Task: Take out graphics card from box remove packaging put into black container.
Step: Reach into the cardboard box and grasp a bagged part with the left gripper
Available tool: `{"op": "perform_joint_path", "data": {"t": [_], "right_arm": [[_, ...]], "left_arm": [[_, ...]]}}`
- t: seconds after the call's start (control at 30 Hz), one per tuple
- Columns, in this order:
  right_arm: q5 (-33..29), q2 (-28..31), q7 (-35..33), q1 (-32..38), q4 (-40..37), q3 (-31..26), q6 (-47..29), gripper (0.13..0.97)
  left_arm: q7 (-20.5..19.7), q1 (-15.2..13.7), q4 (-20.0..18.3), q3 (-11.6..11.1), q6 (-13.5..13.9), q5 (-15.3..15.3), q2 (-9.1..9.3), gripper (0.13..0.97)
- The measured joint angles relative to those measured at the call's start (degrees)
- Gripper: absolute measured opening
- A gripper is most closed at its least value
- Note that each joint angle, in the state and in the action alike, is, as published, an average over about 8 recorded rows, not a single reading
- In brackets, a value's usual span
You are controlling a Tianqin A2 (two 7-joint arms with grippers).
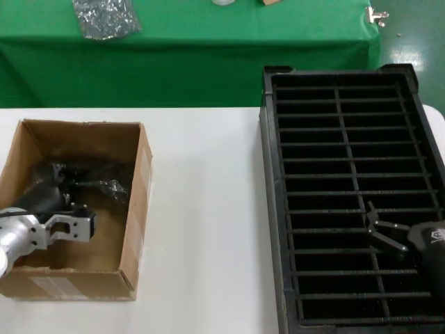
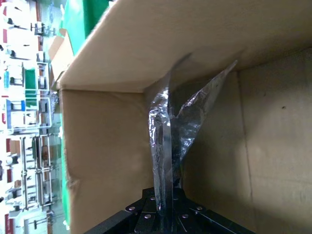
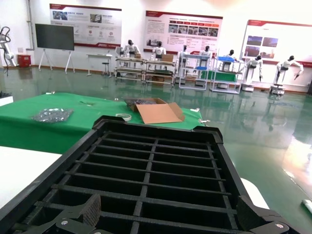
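Observation:
The brown cardboard box (image 1: 135, 209) stands on the left of the white table. Inside it lies the packaging (image 1: 90, 182), a dark shiny bag. My left gripper (image 1: 69, 226) reaches down into the box. In the left wrist view the gripper (image 2: 167, 197) is shut on the bag (image 2: 168, 131), which stands edge-on against the box wall (image 2: 273, 146). The graphics card does not show apart from the bag. The black container (image 1: 268, 181) fills the right side. My right gripper (image 1: 381, 235) hovers over its near slots (image 3: 161, 180), fingers (image 3: 90, 209) spread wide and holding nothing.
A green-covered table (image 1: 208, 49) runs along the back, with a small silvery bag (image 1: 104, 17) on it. Another open cardboard box (image 3: 156, 111) and a tape roll lie there too. Bare white tabletop (image 1: 201, 209) separates the box from the container.

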Motion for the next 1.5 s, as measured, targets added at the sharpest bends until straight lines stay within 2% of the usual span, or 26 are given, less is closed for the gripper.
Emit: {"op": "perform_joint_path", "data": {"t": [0.1,0.2,0.3,0.37,0.47,0.77,1.0,1.2,1.33,1.5], "right_arm": [[0.0,0.0,0.0,0.0,0.0,0.0,0.0,0.966],[0.0,0.0,0.0,0.0,0.0,0.0,0.0,0.966],[0.0,0.0,0.0,0.0,0.0,0.0,0.0,0.966],[0.0,0.0,0.0,0.0,0.0,0.0,0.0,0.966],[0.0,0.0,0.0,0.0,0.0,0.0,0.0,0.966],[0.0,0.0,0.0,0.0,0.0,0.0,0.0,0.966],[0.0,0.0,0.0,0.0,0.0,0.0,0.0,0.966],[0.0,0.0,0.0,0.0,0.0,0.0,0.0,0.966],[0.0,0.0,0.0,0.0,0.0,0.0,0.0,0.966],[0.0,0.0,0.0,0.0,0.0,0.0,0.0,0.966]], "left_arm": [[7.7,-1.0,3.7,-2.1,1.0,-4.6,1.86,0.143],[13.2,-1.7,6.2,-4.0,2.2,-7.5,3.08,0.143],[15.7,-2.2,7.6,-4.9,3.0,-8.8,3.53,0.143],[15.2,-2.2,7.7,-4.7,3.3,-8.5,3.35,0.143],[11.9,-1.8,6.6,-3.6,3.7,-6.8,2.48,0.143],[-2.0,0.8,0.6,0.5,4.5,0.7,-1.15,0.16],[-10.6,2.4,-3.2,2.3,5.5,6.0,-3.16,0.178],[-18.5,3.9,-6.6,3.3,7.7,11.1,-4.66,0.162],[-21.8,4.5,-8.1,3.7,8.6,13.2,-5.28,0.153],[-23.6,4.6,-8.8,3.9,8.4,14.2,-5.59,0.145]]}}
